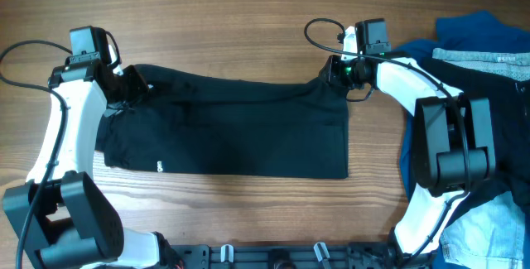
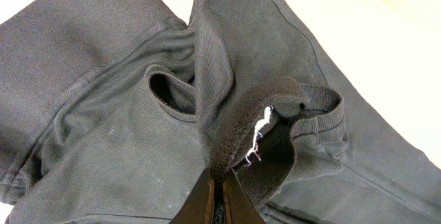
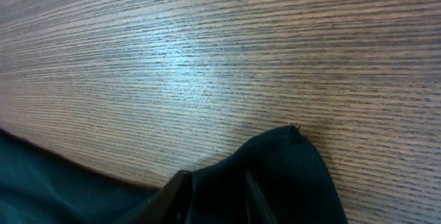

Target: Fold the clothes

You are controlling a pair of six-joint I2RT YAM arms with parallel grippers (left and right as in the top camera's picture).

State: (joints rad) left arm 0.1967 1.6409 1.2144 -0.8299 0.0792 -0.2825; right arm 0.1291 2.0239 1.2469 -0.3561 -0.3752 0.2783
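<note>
Our left gripper point(image 2: 219, 198) pinches the bunched collar point(image 2: 238, 127) of the black shirt point(image 1: 240, 128). A shirt corner point(image 3: 289, 162) lies at our right gripper point(image 3: 215, 195); we cannot tell whether it grips.

table point(image 1: 248, 21): brown wood-grain top, pretty bare along the far side
middle: black shirt point(image 1: 240, 128) laid out flat-ish, running left to right
right edge: messy heap with a blue garment point(image 1: 476, 31), a grey-waistband garment point(image 1: 480, 56) and pale blue fabric point(image 1: 484, 228)

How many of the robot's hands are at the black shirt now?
2. The left hand pinches the black shirt near its collar, at the upper-left corner in the overhead view; the right hand is at the upper-right corner, with cloth between its fingers. Neither is hidden.
</note>
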